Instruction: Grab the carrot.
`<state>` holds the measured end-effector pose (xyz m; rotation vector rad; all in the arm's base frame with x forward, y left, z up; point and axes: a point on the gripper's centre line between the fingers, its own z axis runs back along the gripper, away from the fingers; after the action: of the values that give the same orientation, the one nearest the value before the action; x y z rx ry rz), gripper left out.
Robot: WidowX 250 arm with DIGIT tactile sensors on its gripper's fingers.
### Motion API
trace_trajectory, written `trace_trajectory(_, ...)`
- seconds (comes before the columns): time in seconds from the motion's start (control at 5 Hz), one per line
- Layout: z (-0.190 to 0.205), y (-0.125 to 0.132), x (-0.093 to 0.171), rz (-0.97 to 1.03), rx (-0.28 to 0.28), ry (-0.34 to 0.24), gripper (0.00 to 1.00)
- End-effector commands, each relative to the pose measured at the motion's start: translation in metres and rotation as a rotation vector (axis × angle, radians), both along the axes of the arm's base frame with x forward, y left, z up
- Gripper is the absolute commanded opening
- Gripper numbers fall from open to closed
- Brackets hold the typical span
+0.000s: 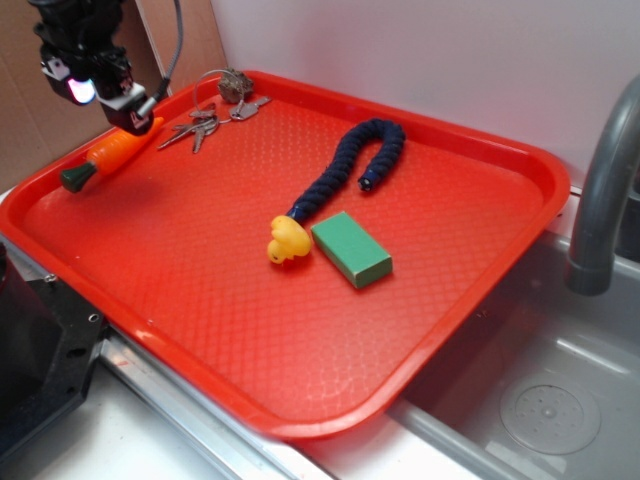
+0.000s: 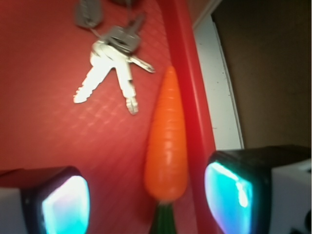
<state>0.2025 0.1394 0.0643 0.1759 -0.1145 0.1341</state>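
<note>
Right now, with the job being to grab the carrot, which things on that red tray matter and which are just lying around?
Part of the job:
- carrot, by the tray's left rim
- hand, open, above the carrot's tip

Just lying about:
- keys
- yellow duck
- green block
- dark blue rope
- red tray
- grey tap

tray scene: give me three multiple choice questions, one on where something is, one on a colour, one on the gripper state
1. Where does the carrot lie?
A. By the tray's far left rim, near the keys
B. Beside the green block
C. In the sink

2. What colour is the duck?
A. Blue
B. Yellow
C. White

3. How is the gripper?
A. Shut on the keys
B. Open, fingers either side of the carrot
C. Out of view

Answers: 1 A, the exterior view shows it along that rim; 2 B, plainly yellow; 3 B, the wrist view shows gaps beside the carrot.
</note>
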Motion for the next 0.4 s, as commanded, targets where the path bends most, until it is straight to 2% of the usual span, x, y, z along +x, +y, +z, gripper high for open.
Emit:
trace_trajectory(0.0,-0.0199,0.0254,0.0030,0.028,-0.010,0.053,1.00)
trace_trajectory(0.2,-0.0291,0.0288,-0.0024,0.038,-0.028,0.088,1.00)
